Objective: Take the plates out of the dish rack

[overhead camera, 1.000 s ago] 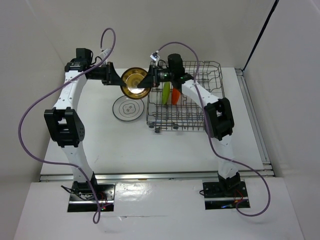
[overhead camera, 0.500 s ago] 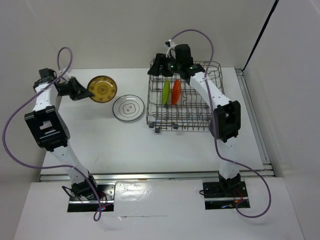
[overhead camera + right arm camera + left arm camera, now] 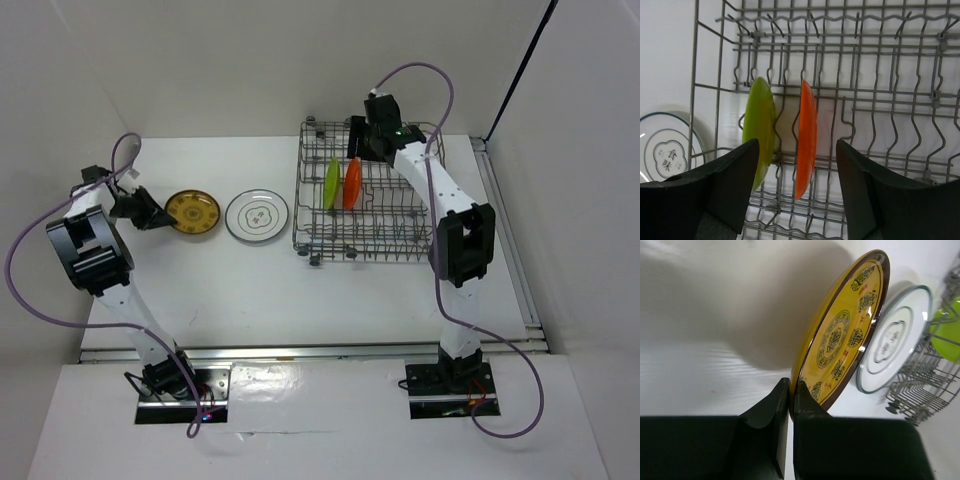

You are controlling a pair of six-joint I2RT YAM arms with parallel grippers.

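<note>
Table room: we see the white table [image 3: 300, 300] with open surface between the arm bases and the plates; white walls close it at the rear and on the left.
Rack edges: the large grey wire dish rack [image 3: 300, 190] [image 3: 880, 100] [image 3: 925, 385] sits on the rear right part of the table, and its right side stands apart from the table's right edge.
Plates in rack: a lime green round plate [image 3: 331, 183] [image 3: 760, 127] [image 3: 946, 332] and an orange round plate [image 3: 352, 183] [image 3: 806, 137] stand on edge side by side in the rack's left part, just apart; the tine rows to their right stand open.
Plates out of rack: a white round plate with a grey line drawing [image 3: 257, 216] [image 3: 895, 337] [image 3: 665, 150] lies flat just left of the rack. A patterned yellow-brown round plate [image 3: 193, 212] [image 3: 845, 330] is just beside it, further left.
Left gripper [image 3: 160, 215] [image 3: 791, 390]: clamped on the yellow-brown plate's rim, one finger on each face. The plate is tilted, low over the table near the left wall; we cannot tell whether its far rim touches down.
Right gripper [image 3: 365, 135] [image 3: 796, 145]: jaws wide apart and holding nothing, above the rack over the green and orange plates.
</note>
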